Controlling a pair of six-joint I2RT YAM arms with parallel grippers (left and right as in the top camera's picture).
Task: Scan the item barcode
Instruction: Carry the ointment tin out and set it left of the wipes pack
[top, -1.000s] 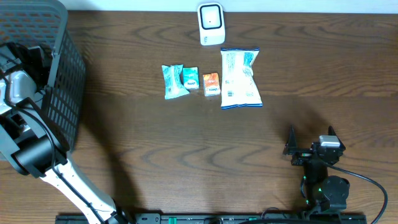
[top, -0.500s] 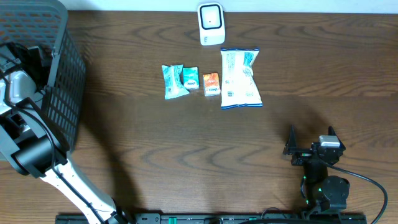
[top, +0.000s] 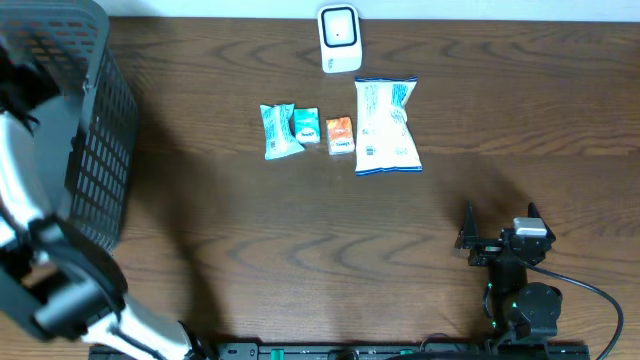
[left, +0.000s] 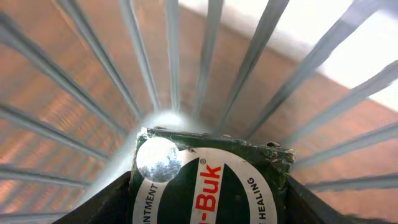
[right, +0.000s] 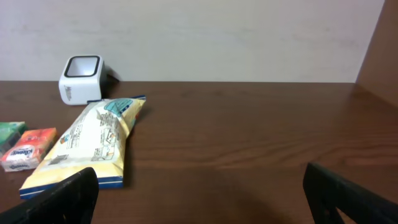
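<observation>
A white scanner (top: 339, 38) was seen standing at the far edge of the wooden table (top: 300, 240), its window facing up. Just on the robot's side of the scanner, a large blue-and-white bag (top: 386, 125) was laid flat. A row of three small packets was set beside that bag, further left of the scanner in the overhead view: an orange packet (top: 340, 135), a green packet (top: 306, 127) and a teal packet (top: 279, 130), each nearly touching the next.

Well to the left of the scanner, at the table's end, a grey plastic basket (top: 95, 130) was placed, and the left arm was reached into it. In the left wrist view a green box (left: 217, 168) printed with red and dark lettering was gripped by the left gripper (left: 208, 193), a dark finger pressed against each side of the box. The box was thus held far from the scanner, inside the basket, with its top edge close up against the basket's bars. A barcode could not be made out on the visible face.

The right gripper (top: 500, 222) was parked well above the table, to the right of the scanner and near the table's front edge. Its fingers (right: 56, 199) were spread wide with nothing between them, and the scanner, the bag and two of the packets were in view beyond the left finger.
</observation>
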